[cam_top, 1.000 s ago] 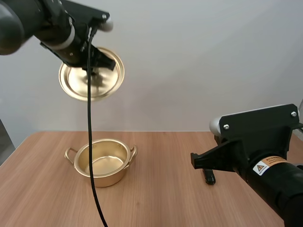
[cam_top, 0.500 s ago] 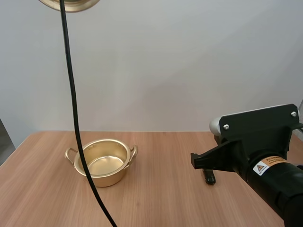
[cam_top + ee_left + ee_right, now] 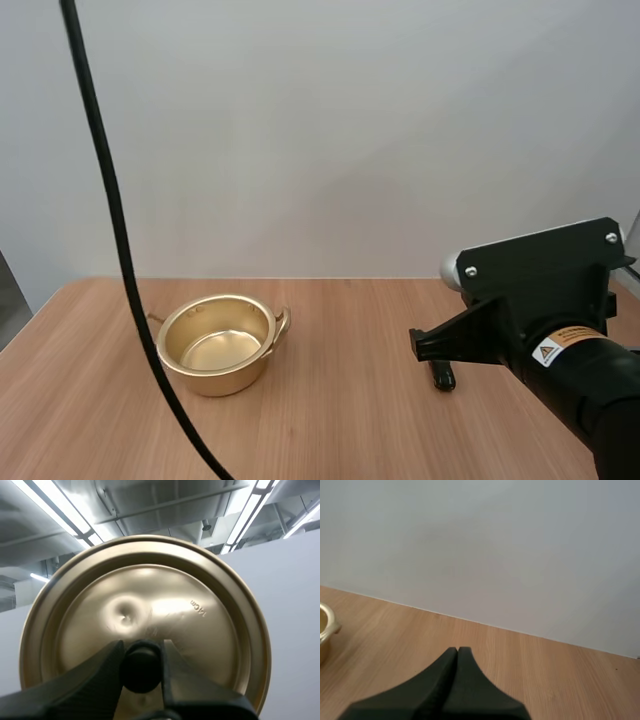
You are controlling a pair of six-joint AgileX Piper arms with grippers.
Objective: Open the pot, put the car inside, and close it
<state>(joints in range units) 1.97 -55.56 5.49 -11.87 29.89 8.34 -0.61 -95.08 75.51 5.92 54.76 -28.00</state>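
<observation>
The wooden table (image 3: 350,400) is spreading across the scene from left to right. The right arm (image 3: 560,340) is reaching in over the table's near right side, its black body hanging above the wood. The golden pot (image 3: 215,345) is sitting upright on the left part of the table, well apart from that arm, its mouth uncovered and its shiny bottom showing. One of its side handles is pointing right, toward the table's middle.

The golden lid (image 3: 145,615) is being held up in the air, its round top face turned to the left wrist camera. The left gripper (image 3: 141,652) is pinching the lid's dark knob (image 3: 141,672) narrowly between its two fingers. The right gripper (image 3: 456,652) is hovering over bare wood to the right of the pot, its fingers pressed together as one dark wedge, gripping nothing.

A small dark thing (image 3: 442,377) is showing just under the right arm's front; what it is cannot be told.
</observation>
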